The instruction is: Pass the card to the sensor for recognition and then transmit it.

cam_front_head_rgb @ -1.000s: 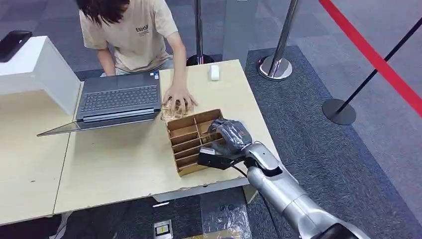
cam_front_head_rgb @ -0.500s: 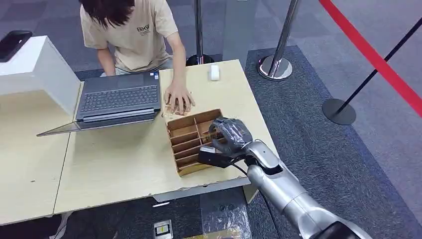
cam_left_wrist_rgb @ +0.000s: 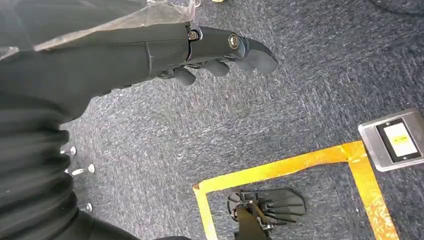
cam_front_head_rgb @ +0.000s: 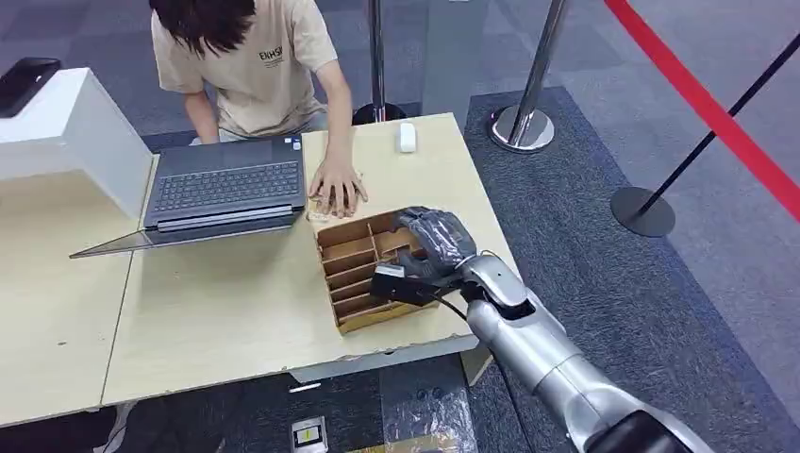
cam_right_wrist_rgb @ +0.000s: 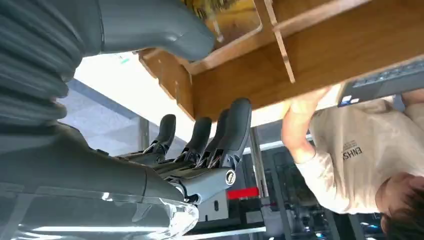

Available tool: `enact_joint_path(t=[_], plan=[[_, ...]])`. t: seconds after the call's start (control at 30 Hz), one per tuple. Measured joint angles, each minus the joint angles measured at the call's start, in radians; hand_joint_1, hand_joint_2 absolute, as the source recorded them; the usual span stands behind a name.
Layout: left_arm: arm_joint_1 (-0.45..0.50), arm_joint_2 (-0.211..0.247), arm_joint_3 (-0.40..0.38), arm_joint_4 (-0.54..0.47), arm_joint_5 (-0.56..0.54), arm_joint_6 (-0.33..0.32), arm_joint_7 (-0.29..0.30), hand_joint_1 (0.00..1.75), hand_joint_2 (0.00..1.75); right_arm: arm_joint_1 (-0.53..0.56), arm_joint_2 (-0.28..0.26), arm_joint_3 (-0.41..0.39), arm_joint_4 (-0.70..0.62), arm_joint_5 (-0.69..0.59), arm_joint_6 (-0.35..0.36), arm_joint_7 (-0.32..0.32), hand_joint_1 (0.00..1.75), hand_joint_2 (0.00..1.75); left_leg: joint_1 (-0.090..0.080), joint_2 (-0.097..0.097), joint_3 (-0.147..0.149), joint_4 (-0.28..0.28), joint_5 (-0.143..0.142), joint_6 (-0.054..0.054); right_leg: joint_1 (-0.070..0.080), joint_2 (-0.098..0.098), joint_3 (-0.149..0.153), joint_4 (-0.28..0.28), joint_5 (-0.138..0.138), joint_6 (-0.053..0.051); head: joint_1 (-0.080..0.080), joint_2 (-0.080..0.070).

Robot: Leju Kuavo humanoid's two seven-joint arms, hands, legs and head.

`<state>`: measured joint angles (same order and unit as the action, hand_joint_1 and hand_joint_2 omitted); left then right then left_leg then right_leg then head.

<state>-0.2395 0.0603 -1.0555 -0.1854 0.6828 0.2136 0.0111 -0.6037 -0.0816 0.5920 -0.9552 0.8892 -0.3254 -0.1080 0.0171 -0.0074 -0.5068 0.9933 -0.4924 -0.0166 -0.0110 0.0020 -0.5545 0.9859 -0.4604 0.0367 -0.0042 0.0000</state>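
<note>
A wooden divided box sits near the table's right front corner. My right hand hovers over its right half, with the fingers pointing toward the far side. In the right wrist view the thumb lies over a compartment with a clear-edged yellowish card in it. The dark fingers stretch past the box wall, holding nothing. A person's hand presses on brown cards just behind the box. My left hand hangs over the carpet, holding nothing.
An open laptop lies left of the box. A white block with a black device on top stands at the far left. A white mouse rests at the table's back. Stanchion bases stand on the carpet to the right.
My right hand has risen a little over the box. The person's hand has shifted slightly on the cards.
</note>
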Motion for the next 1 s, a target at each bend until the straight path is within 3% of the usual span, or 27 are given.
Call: enact_joint_path(t=[0.23,0.43,0.7,1.0], plan=[[-0.006,-0.004,0.000,0.000,-0.003,-0.003,0.000,0.00,1.75,-0.020,0.006,0.003,0.007,0.028,0.010,0.000,0.91,1.75,0.000,0.000,0.000,0.000,0.000,0.000,0.000,0.000,0.000,0.000,0.000,0.000,0.000,0.000],[-0.009,-0.009,-0.002,0.000,-0.006,0.009,-0.006,0.00,1.75,-0.033,0.008,0.009,0.035,0.073,0.029,0.000,0.87,1.75,0.000,0.000,0.000,0.000,0.000,0.000,0.000,0.000,0.000,0.000,0.000,0.000,0.000,0.000],[-0.011,-0.014,-0.003,0.000,-0.008,0.006,-0.004,0.00,1.75,-0.070,0.008,0.027,0.082,0.114,0.077,0.003,0.96,1.75,0.000,0.000,0.000,0.000,0.000,0.000,0.000,0.000,0.000,0.000,0.000,0.000,0.000,0.000],[-0.012,-0.018,-0.005,0.000,-0.003,0.002,-0.004,0.00,1.75,-0.085,0.014,0.048,0.127,0.122,0.096,0.003,1.24,1.75,0.000,0.000,0.000,0.000,0.000,0.000,0.000,0.000,0.000,0.000,0.000,0.000,0.000,0.000]])
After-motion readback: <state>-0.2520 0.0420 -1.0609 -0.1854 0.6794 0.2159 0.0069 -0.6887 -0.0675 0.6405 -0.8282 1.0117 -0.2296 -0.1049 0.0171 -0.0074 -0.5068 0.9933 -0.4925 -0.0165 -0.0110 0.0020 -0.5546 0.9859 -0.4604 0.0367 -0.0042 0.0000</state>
